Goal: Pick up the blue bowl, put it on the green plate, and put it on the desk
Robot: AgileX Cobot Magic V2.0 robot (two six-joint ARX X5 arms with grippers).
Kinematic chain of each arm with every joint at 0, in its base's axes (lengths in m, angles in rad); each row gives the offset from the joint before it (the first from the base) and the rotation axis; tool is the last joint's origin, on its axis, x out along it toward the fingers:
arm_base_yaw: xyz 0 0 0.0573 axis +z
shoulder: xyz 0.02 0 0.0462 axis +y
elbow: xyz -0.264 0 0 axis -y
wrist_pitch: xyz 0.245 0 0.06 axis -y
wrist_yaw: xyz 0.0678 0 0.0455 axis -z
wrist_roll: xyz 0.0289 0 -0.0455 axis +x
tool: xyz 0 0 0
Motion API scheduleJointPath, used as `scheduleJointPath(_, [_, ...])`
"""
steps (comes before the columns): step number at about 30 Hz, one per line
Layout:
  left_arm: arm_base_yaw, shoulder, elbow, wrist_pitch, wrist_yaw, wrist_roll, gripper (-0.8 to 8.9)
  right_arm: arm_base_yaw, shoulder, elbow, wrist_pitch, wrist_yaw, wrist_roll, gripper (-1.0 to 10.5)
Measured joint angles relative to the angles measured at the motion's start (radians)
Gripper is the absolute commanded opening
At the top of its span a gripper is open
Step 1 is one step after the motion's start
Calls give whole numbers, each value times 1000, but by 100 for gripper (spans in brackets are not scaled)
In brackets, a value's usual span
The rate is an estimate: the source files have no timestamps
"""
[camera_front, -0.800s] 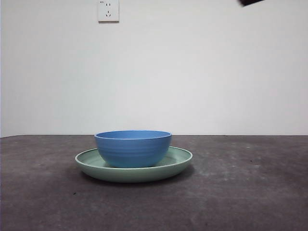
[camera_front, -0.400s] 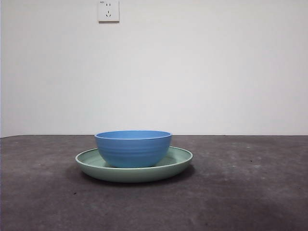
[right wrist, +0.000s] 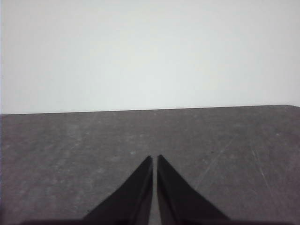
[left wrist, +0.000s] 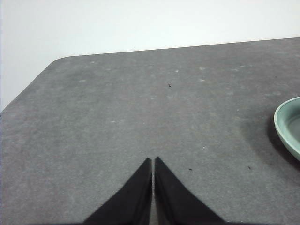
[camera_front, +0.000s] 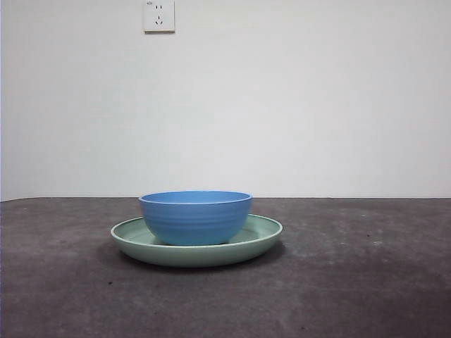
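Centrally, blue bowl (camera_front: 195, 217) sits in green plate (camera_front: 262, 234) on desk (camera_front: 366, 282).

White wall socket (camera_front: 158, 15) high on plain white wall (camera_front: 317, 105), left of centre.

Left gripper (left wrist: 153, 161) fingers (left wrist: 140, 187) closed over desk (left wrist: 140, 108), green plate (left wrist: 287, 124) rim at edge

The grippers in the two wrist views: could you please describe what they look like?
The left gripper and the right gripper look alike: each has two plain matte black jaws, broad at the base and tapering to sharp points. No cables, markings or labels show. The arms themselves are out of view, and the front view shows neither.
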Motion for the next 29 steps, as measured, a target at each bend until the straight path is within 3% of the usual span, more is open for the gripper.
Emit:
scheduleJointPath(10, [0,0,0,0,0,0,10,0,-55,-147,4,15,25,10])
scheduleJointPath(19, [0,0,0,0,0,0,10,0,-60,-151,-120,16,47,10])
scheduleJointPath(29, [0,0,0,0,0,0,10,0,-61,-152,-115,18,53,10])
